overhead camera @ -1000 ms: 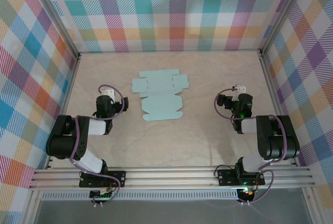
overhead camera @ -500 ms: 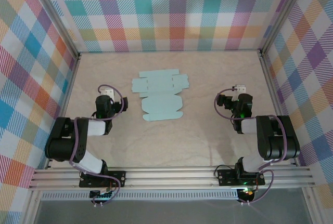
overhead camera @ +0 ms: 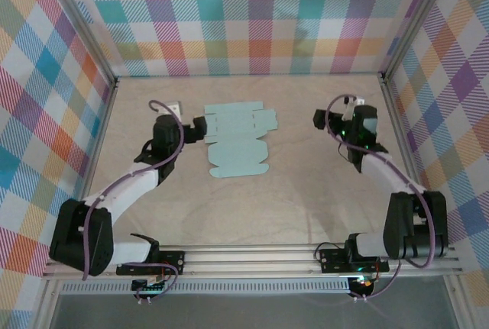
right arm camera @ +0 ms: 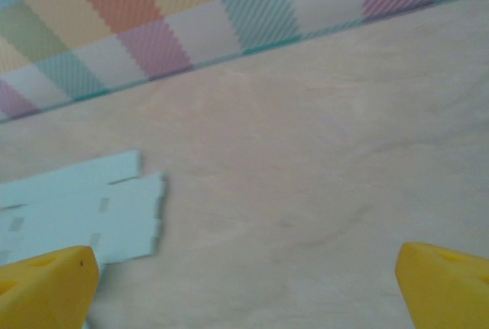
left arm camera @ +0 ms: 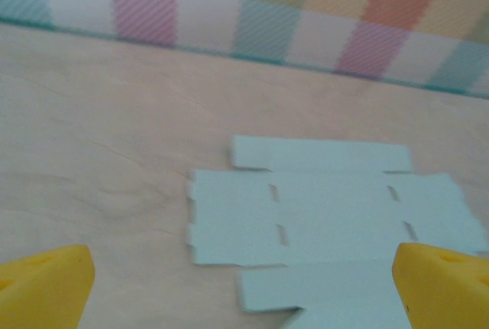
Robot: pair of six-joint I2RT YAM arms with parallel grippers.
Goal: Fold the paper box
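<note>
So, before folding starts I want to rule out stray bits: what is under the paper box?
The paper box lies flat and unfolded on the marble-patterned table. Bare tabletop shows around its edges; the patch beneath is covered by the card.

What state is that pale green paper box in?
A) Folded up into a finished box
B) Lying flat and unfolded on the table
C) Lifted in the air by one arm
B: the paper box lies flat on the table, its flaps all spread out.
</note>
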